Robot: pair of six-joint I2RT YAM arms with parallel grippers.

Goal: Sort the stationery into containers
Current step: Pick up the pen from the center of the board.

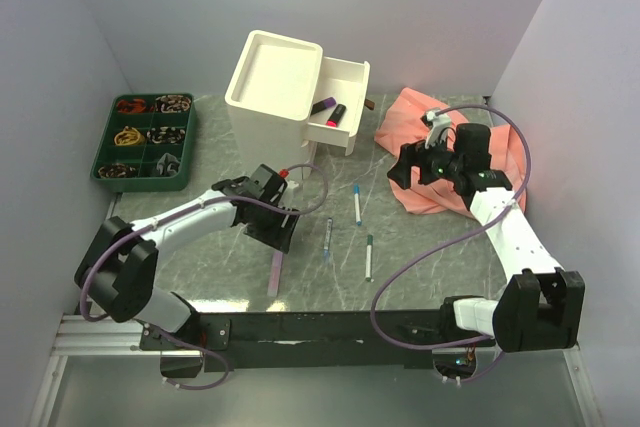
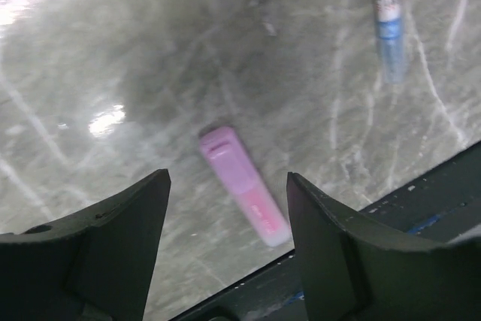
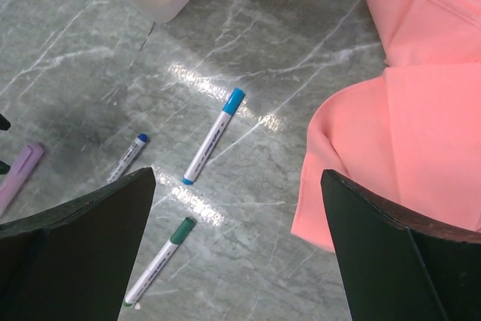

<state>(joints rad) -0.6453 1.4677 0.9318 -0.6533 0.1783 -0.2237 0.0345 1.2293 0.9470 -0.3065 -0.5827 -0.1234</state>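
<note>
With the left jaws spread over the pink highlighter (image 2: 244, 186), lying slantwise on the surface (image 2: 150, 50) near its front edge (the right jaws gape too, empty), closing now could twist it askew or skid it overboard.

The left arm (image 1: 190, 215) and right arm (image 1: 510, 232) are showing white shells between chunky black joints, purple cables (image 1: 373, 309) are looping alongside, and broad matte-black fingers (image 2: 105, 249) are tapering.

Table (image 1: 400, 197) — pens (image 1: 357, 203), highlighter (image 2: 242, 184), cloth (image 1: 410, 122), maybe tray (image 1: 140, 184).
</note>
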